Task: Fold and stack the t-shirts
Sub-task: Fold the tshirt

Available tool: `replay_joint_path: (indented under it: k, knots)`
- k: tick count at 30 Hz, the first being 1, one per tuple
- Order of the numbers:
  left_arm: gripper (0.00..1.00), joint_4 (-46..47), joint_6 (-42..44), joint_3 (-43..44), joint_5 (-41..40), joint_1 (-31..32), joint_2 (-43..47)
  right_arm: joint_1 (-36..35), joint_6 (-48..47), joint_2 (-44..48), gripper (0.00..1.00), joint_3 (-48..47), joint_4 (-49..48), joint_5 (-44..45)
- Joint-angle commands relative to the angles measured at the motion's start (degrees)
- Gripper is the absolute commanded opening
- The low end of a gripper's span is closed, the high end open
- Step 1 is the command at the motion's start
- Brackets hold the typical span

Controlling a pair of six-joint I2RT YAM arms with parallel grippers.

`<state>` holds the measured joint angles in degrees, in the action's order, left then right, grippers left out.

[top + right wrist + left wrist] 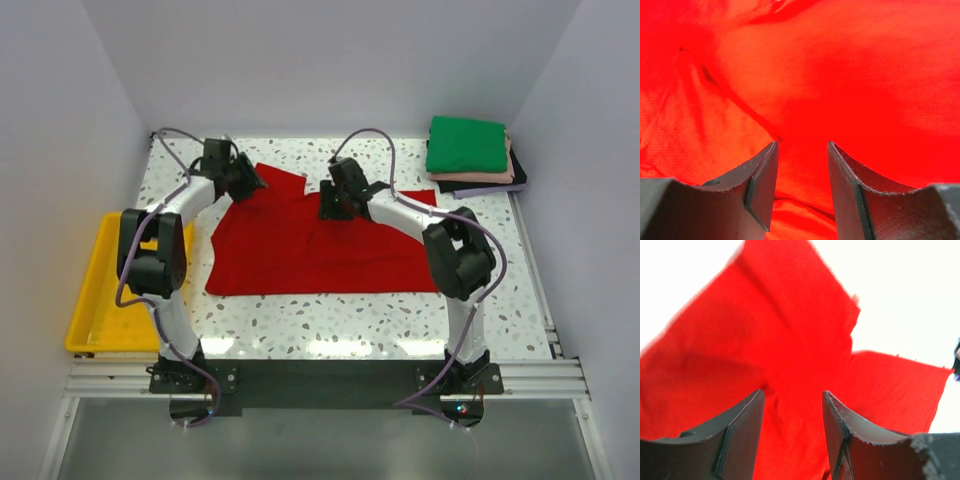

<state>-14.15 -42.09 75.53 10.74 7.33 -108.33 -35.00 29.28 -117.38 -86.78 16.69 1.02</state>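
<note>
Top external, red t-shirt (300,255) spread out, left gripper (793,394) parted, right gripper (802,145) parted

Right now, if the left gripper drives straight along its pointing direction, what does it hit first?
Most likely the red t-shirt: the left gripper points at it with open jaws, and nothing shows in between. How far off the cloth lies is unclear.

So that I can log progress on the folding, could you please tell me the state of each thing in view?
Red t-shirt, spread out on the table, creased.
Green t-shirt, folded, topmost at the far right corner.
Pale pink t-shirt, folded, under the green one.
Left gripper, jaws open over the red t-shirt.
Right gripper, jaws open over the red t-shirt.
Yellow tray, lying flat at the table's left edge.
</note>
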Motion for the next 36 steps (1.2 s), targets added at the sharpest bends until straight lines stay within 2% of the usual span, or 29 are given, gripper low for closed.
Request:
replay_joint_path:
  k: [1, 3, 10, 14, 20, 26, 34, 36]
  knots:
    - [0.55, 3.0, 3.8, 9.9, -1.5, -1.1, -2.9, 4.3, -1.1, 6.7, 0.47, 0.9, 0.4, 1.3]
    - [0.55, 1.2, 6.6, 14.4, -3.5, -1.1, -7.0, 6.7, -1.6, 7.5, 0.48, 1.9, 0.2, 0.3]
    - [0.54, -6.4, 16.3, 38.9, -10.6, -1.1, -21.9, 11.8, -3.9, 9.5, 0.48, 2.8, 0.4, -0.9]
    - [0.54, -8.8, 21.3, 46.8, -14.3, -1.1, -28.1, 13.5, -5.2, 10.7, 0.48, 2.4, 1.1, -2.2]
    - [0.59, -6.7, 25.3, 47.0, -13.5, -1.1, -31.7, 15.1, -5.7, 13.3, 0.49, 2.6, 1.3, -3.2]
    - [0.60, -5.1, 24.7, 46.4, -11.0, -1.0, -34.6, 15.7, -5.8, 14.7, 0.49, 3.2, 1.1, -3.6]
    - [0.55, -3.5, 25.0, 44.5, -7.4, 0.6, -34.9, 16.5, -5.5, 15.3, 0.49, 4.5, 0.5, -3.8]
    - [0.50, -3.4, 25.2, 44.3, -7.3, 1.1, -34.8, 16.8, -5.6, 15.5, 0.48, 4.8, 0.5, -3.7]
